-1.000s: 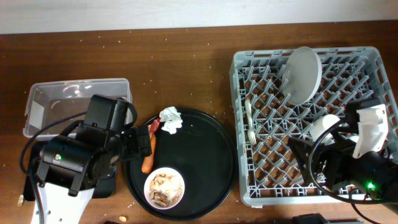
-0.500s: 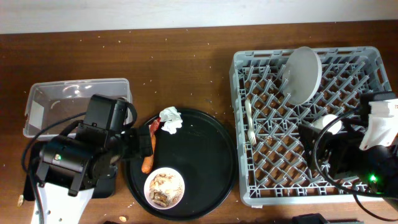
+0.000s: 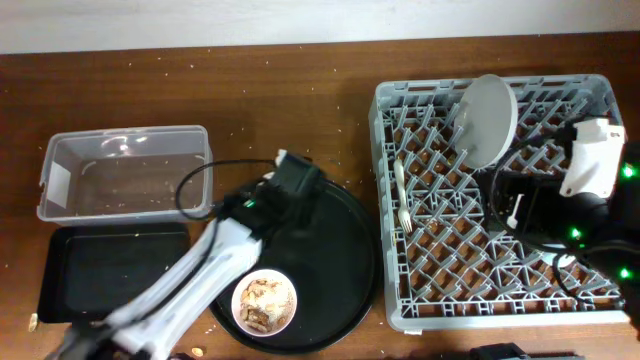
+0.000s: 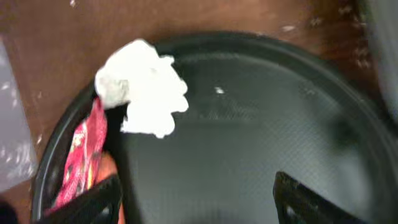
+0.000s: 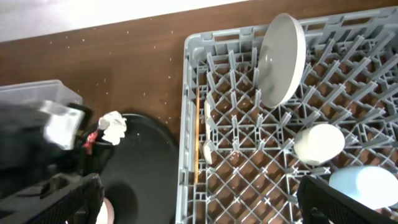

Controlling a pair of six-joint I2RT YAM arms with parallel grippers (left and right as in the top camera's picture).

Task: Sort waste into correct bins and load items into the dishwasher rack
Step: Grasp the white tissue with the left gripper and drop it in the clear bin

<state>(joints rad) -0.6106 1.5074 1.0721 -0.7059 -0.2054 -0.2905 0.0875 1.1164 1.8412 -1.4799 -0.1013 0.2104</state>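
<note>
Brown wood table (image 4: 37, 25), round black tray (image 4: 249, 137) on it. My left gripper (image 4: 199, 202) part open, empty, above tray. Crumpled tissue (image 4: 144, 87) sits at rim, red wrapper (image 4: 79, 155) touching it. Risk: I pinch both, wrong bin; or bump tissue off rim. My right gripper (image 5: 202, 202) open, empty, over rack (image 5: 185, 143).

I am seeing the table (image 3: 300, 90) as brown wood, its grain carrying a low sheen under a rough scatter of crumbs. The round black tray (image 4: 249, 155) is showing a finely textured plastic skin that is catching soft light. The tissue (image 4: 146, 90) is looking like soft, crumpled paper, while the red wrapper (image 4: 81, 149) is glinting like glossy film. The clear tub (image 3: 125, 133) is shining as smooth see-through plastic. The dishwasher rack (image 5: 189, 124) is reading as matt grey plastic, and the plate (image 5: 281, 59) is looking smooth with a dull gloss.
</note>
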